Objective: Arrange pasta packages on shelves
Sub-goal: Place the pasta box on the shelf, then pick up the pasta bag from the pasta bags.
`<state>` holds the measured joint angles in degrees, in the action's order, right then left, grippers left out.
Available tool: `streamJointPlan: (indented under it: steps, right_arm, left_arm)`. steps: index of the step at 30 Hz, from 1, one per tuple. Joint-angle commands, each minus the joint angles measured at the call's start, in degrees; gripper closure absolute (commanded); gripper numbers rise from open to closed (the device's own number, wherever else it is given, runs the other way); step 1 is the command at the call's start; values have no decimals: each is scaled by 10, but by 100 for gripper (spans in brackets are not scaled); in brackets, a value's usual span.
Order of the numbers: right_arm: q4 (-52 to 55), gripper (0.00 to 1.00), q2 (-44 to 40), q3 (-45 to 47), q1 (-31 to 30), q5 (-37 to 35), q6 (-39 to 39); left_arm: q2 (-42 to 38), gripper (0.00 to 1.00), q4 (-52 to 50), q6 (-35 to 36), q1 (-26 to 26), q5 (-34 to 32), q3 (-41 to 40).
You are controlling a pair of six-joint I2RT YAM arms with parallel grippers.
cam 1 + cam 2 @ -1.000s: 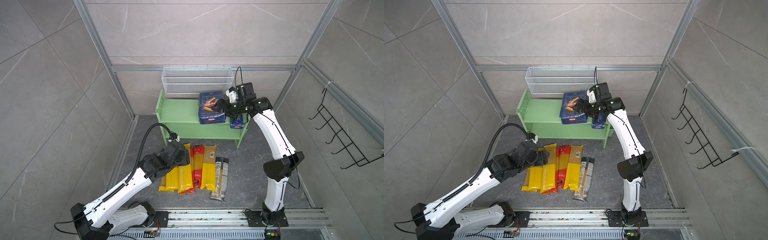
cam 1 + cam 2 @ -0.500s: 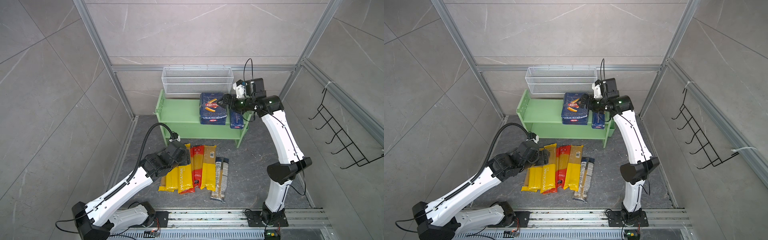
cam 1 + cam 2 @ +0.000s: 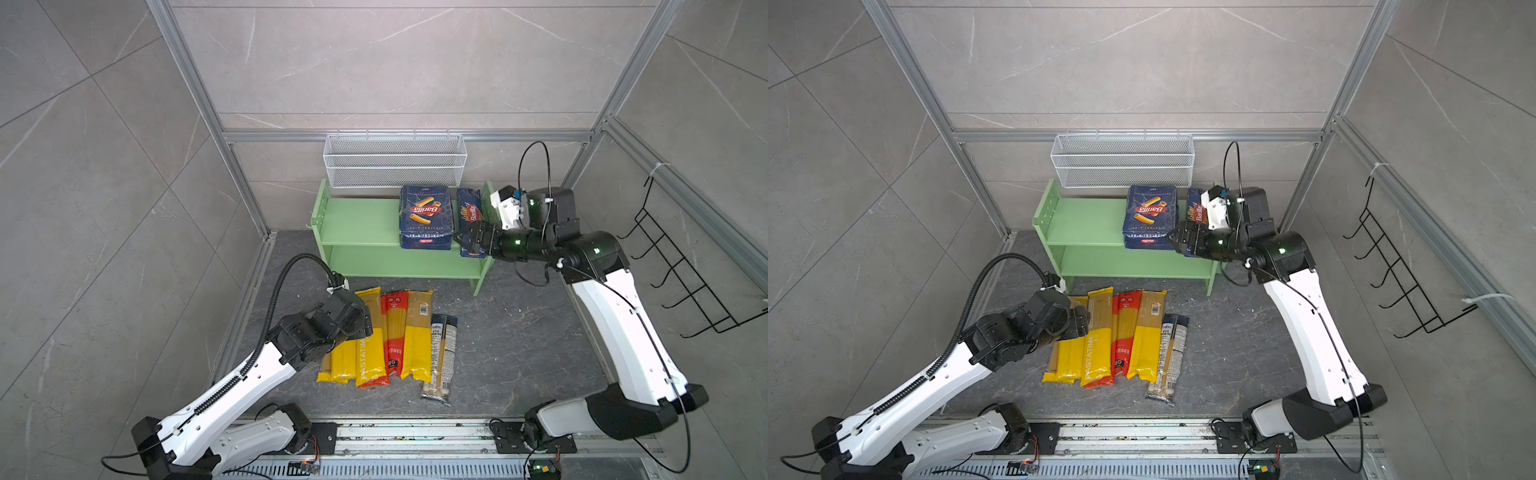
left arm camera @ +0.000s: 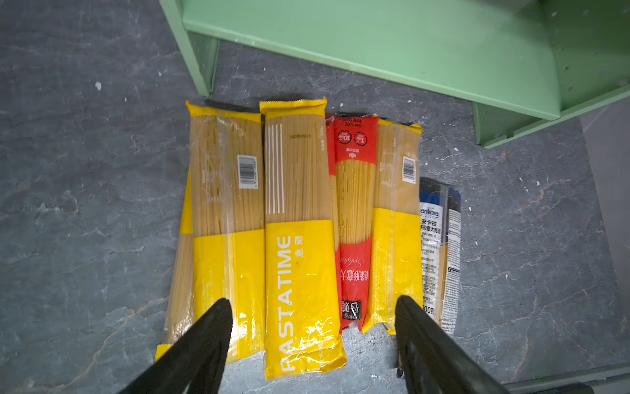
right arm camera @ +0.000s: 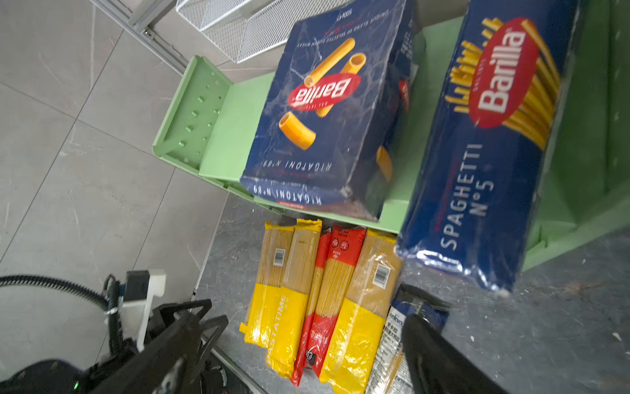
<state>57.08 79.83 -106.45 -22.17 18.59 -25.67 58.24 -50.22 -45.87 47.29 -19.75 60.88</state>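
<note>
Grey slate floor (image 3: pixel 519 340) | grey tiled walls (image 3: pixel 374 62) | green shelves (image 3: pixel 357 220) at back

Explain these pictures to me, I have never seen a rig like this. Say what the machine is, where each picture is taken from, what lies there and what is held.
Two white robot arms stand on a rail: the left arm and the right arm. Two pictures look down from overhead; two come from cameras on the wrists. On the grey floor lies a row of long spaghetti bags, among them a yellow Pastatime bag, a red bag and a clear Ankara bag. The green shelf carries a Barilla rigatoni pack and a Barilla spaghetti pack. Both arms' jaws stand open; nothing is held.
</note>
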Motion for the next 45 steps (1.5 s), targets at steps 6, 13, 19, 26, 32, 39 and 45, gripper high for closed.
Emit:
streamJointPlan:
  steps: [6,13,19,26,32,39,45]
  right_arm:
    - [-41,8,-131,219,-114,-25,-32]
    - [-171,10,-199,448,-204,-32,-113]
    - [-301,13,-126,541,-294,-34,-157]
    - [-415,19,13,518,-330,-3,-183]
    - [-471,25,146,449,-331,41,-190]
    - [-480,31,249,379,-331,63,-197]
    - [-470,31,278,363,-334,62,-200]
  left_arm:
    - [-25,24,-27,-120,40,-27,-92]
    - [-31,27,5,-188,95,-29,-167]
    - [-49,33,2,-241,117,-41,-211]
    - [-135,38,-41,-279,116,-56,-242]
    - [-177,30,-120,-284,115,-94,-210]
    - [-183,29,-122,-275,112,-91,-207]
    - [-178,29,-90,-254,95,-76,-223]
